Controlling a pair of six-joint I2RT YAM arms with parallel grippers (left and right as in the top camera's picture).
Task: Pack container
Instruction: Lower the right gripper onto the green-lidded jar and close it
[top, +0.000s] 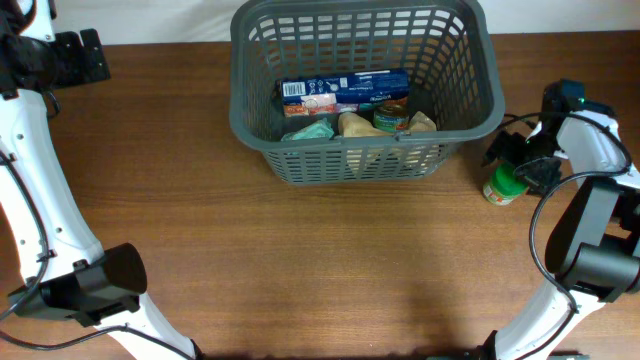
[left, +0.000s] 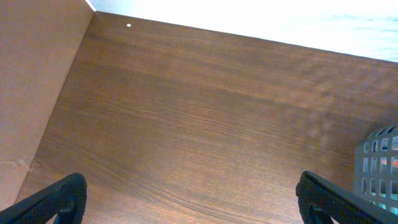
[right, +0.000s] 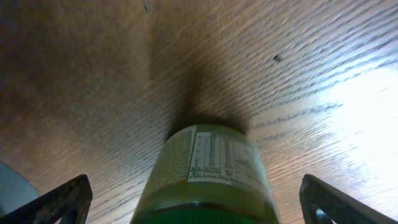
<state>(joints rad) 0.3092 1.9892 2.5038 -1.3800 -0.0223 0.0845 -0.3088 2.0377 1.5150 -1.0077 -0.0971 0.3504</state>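
The right claw is spread wide on either side of a green jar and not yet clamped on it; the left claw hangs apart over the bare wooden table. The jar looks stiff and smooth, probably slippery, so it is best gripped mid-body below the lid. The basket sits at the far middle of the table, the jar near its right corner. It is part-filled, with room on top.

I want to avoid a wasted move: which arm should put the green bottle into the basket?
Right. The right hand is open with the bottle between its fingers, just beside the basket. The left hand is open over bare table, on the basket's other side.
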